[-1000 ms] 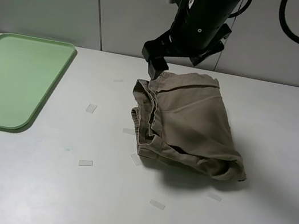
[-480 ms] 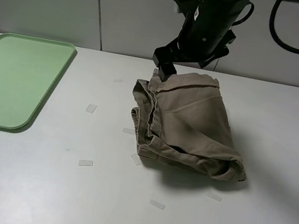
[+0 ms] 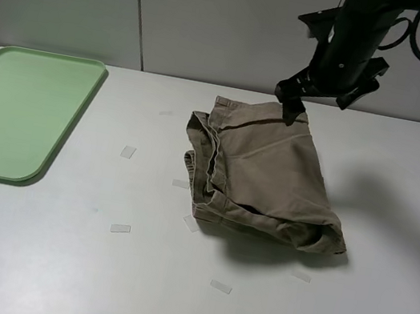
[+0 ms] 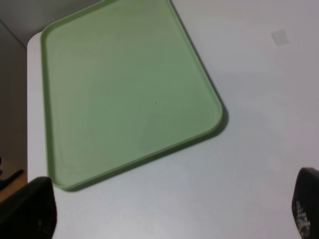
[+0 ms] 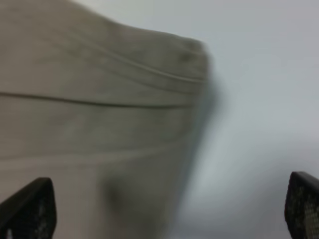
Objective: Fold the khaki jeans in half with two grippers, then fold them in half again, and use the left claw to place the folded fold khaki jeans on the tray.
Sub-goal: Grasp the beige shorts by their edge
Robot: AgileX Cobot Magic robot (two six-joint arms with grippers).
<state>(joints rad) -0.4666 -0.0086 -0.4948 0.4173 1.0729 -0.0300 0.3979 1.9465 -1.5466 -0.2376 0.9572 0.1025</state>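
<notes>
The khaki jeans (image 3: 268, 175) lie folded in a thick bundle in the middle of the white table (image 3: 193, 300). My right gripper (image 3: 294, 107) hangs just above their far edge, right of centre, open and empty. In the right wrist view the cloth (image 5: 89, 114) fills the left of the frame, blurred, and both fingertips (image 5: 27, 209) stand far apart. The mint-green tray (image 3: 15, 110) lies empty at the left. My left gripper is out of the high view. In the left wrist view its fingertips (image 4: 25, 206) are wide apart above the table near the tray (image 4: 124, 89).
Several small clear tape pieces (image 3: 120, 228) lie on the table around the jeans. A pale wall (image 3: 178, 13) runs behind the table's far edge.
My right arm has moved to the right along the jeans' far edge, from the far left corner to above the far right part. The jeans lie as before.
</notes>
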